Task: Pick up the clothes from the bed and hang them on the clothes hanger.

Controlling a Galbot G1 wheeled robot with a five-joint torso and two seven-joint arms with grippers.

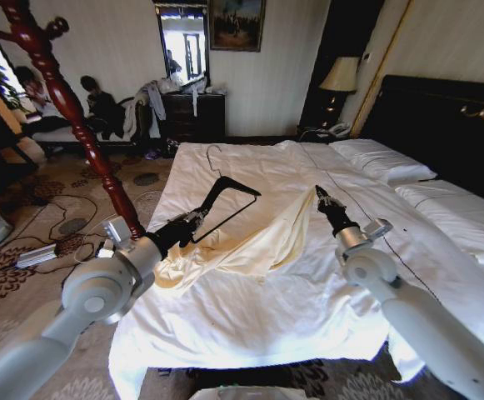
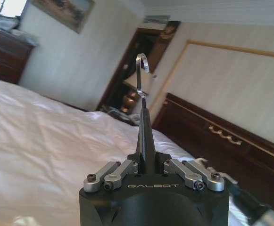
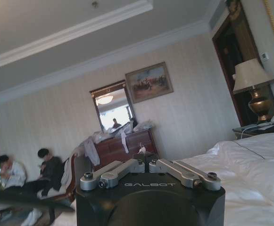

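Right gripper (image 3: 143,158) fingers (image 3: 141,149) closed together; white bed (image 3: 250,165) beyond, lamp (image 3: 252,84) behind

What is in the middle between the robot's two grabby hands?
In the head view, a pale cream garment hangs draped between the left gripper, which grips the clothes hanger, and the right gripper, above the bed.

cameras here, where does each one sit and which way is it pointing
Head view: on the robot's head, looking down the bed; both arms show, left gripper clamping the clothes hanger, right gripper pinching the cream garment.
Left wrist view: behind the left gripper, looking along the hanger toward the headboard.
Right wrist view: behind the right gripper, facing the dresser and the mirror.
Shared: the bed lies in all three.
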